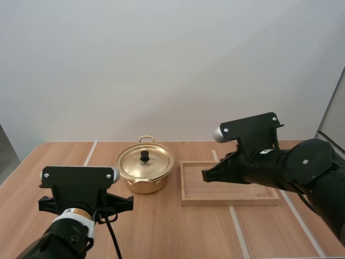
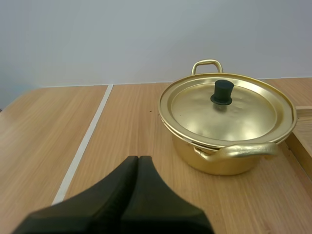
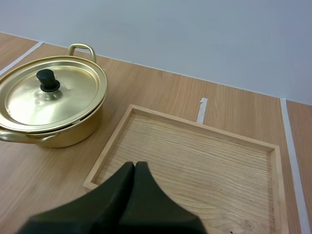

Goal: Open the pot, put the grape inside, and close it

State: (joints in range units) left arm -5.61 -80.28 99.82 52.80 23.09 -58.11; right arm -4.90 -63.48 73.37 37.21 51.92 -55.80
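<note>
A gold pot (image 1: 144,178) stands on the wooden table with its lid (image 1: 145,163) on, a black knob (image 1: 144,156) at the lid's centre. In the left wrist view the pot (image 2: 229,156) sits ahead of my left gripper (image 2: 138,158), whose fingers lie together as one dark wedge, well short of the pot. My right gripper (image 1: 205,175) hovers over the left end of the wooden tray (image 1: 229,202), shut on nothing. The right wrist view shows the same fingers (image 3: 135,164) together above the bare tray (image 3: 195,161), with the pot (image 3: 53,126) beside it.
The tray lies just to the right of the pot, almost touching it. White tape lines (image 1: 89,154) run across the table. A light grey panel (image 1: 331,116) stands at the far right edge.
</note>
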